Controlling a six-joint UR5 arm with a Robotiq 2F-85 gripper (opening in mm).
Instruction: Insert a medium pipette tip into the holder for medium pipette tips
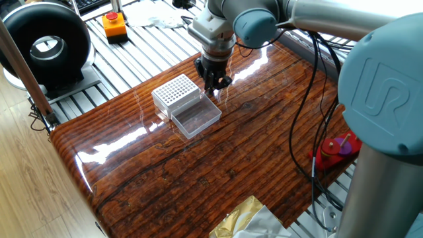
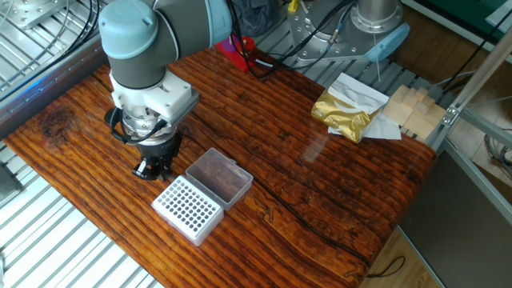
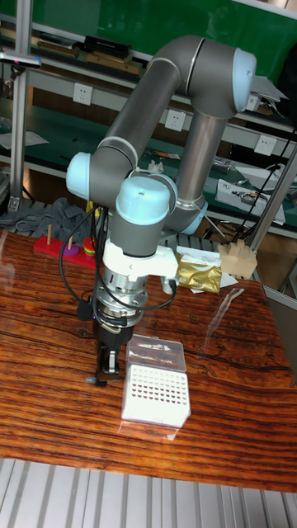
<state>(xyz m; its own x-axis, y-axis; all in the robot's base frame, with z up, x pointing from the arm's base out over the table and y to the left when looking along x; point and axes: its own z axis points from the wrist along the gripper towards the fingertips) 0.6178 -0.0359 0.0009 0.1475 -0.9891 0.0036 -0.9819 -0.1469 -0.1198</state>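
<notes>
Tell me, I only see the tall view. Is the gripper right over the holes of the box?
Observer: No. In the other fixed view the gripper is beside the box, off its white grid.
Operator: What's behind, where I can't see?
Observer: An orange case with a red button sits on the metal bench.
Operator: Anything else there?
Observer: A big black ring-shaped device stands on that bench too.

Gripper low over bare table, holder for medium pipette tips just beside it, open wood beyond
</notes>
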